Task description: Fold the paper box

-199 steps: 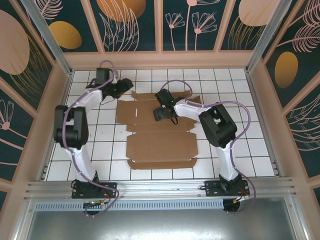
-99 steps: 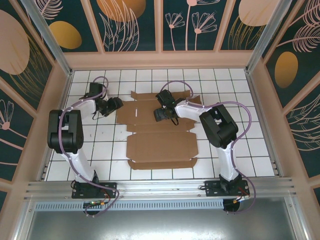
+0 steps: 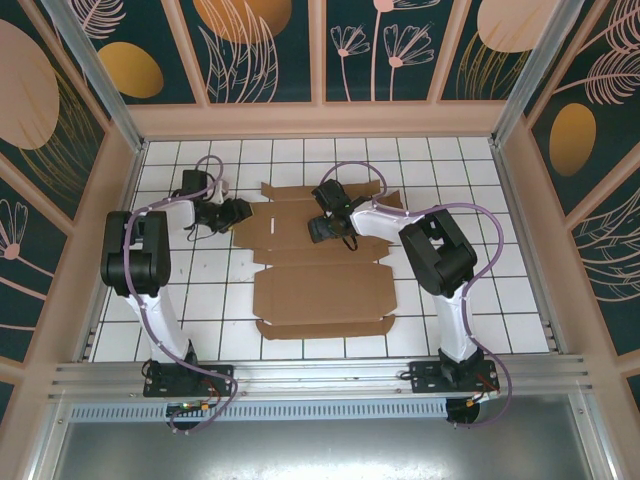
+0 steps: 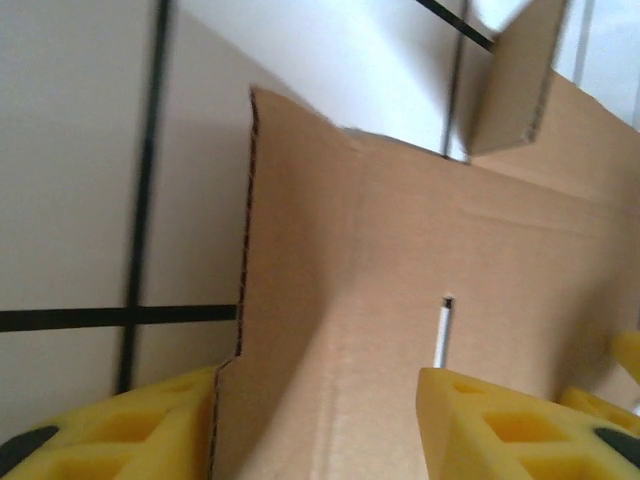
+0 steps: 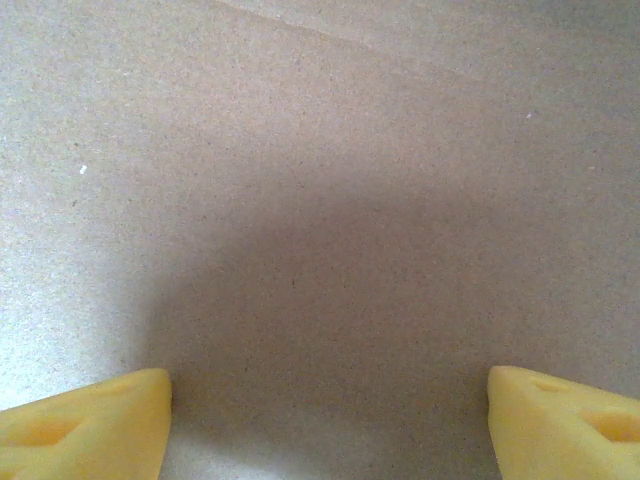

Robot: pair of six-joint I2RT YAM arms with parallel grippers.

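My left gripper [image 3: 232, 212] sits half-spread, gripping nothing, astride the left edge of the paper box [image 3: 320, 290], which lies flat in the middle of the table [image 3: 480, 300], likely to lift that flap, while my right gripper [image 3: 322, 228], jaws wide and empty, hovers low over the far panel, seemingly to pin it.

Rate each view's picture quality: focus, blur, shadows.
Top external view: sharp, evenly lit, the flat brown die-cut cardboard sheet casting hardly any shadow. Left wrist view: soft, the black tile lines and cardboard edge smeared. Right wrist view: cardboard grain crisp, a dark shadow pooled between the yellow jaws.
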